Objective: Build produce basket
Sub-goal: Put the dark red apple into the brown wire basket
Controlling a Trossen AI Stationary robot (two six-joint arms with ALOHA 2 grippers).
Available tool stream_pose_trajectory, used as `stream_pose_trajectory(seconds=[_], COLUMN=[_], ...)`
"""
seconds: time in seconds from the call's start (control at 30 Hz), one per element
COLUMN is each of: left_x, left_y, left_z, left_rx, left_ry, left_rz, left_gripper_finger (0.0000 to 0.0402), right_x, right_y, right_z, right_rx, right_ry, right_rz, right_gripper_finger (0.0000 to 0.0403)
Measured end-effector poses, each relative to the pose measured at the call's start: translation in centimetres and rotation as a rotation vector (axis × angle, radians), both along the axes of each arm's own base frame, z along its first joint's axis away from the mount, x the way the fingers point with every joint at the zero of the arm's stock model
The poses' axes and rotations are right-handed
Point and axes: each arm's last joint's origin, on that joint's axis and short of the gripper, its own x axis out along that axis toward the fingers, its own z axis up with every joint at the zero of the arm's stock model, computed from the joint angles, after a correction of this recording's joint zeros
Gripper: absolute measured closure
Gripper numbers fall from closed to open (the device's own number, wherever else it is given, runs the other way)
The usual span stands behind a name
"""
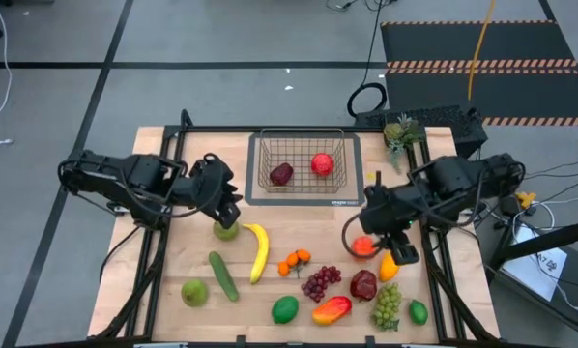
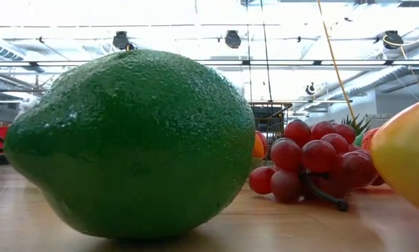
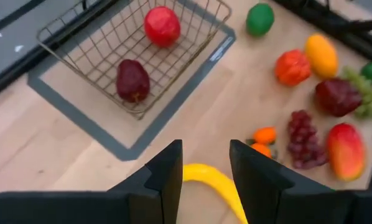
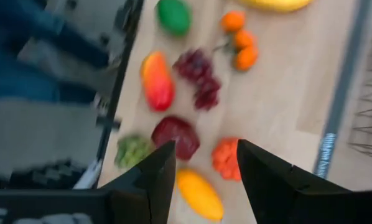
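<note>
Filling the basket (image 1: 302, 160): two red pieces in. Your left tool (image 1: 223, 215) hangs spread above the banana (image 1: 259, 250); lower and pinch. Right tool (image 1: 381, 237), also spread, hovers over the red-orange fruit (image 1: 363, 246).

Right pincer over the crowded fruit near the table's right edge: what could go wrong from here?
The open right pincer hangs above an orange-red fruit packed close to a dark red fruit and a yellow one, so it may nudge neighbours. The open left pincer over the banana could roll it.
</note>
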Motion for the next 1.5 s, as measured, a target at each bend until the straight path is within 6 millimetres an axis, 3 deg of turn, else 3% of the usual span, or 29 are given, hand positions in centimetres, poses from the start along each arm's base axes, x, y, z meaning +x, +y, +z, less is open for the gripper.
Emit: stream_pose_trajectory(seconds=[0.23,0.8,1.17,1.5], left_x=[1.0,7.2,7.7,7.8], left_y=[-1.2,-7.1,-7.9,-7.6], left_z=[-0.1,-3.2,-4.1,-4.1], left_rx=[-0.073,-0.239,-0.273,-0.260], left_ry=[-0.081,-0.227,-0.194,-0.190], left_rz=[0.068,0.054,0.047,0.039], left_gripper_finger=[0.0268,0.0268,0.0268,0.0268], right_x=[-1.4,-2.3,-2.5,-3.0], right_y=[0.3,2.4,2.6,3.4], right_z=[-4.0,-15.5,-19.4,-21.1], right_rx=[-0.024,0.009,0.008,0.022], right_ry=[-0.013,-0.136,-0.156,-0.208], right_rz=[0.180,0.359,0.383,0.492], right_gripper_finger=[0.0183,0.0049,0.0020,0.0003])
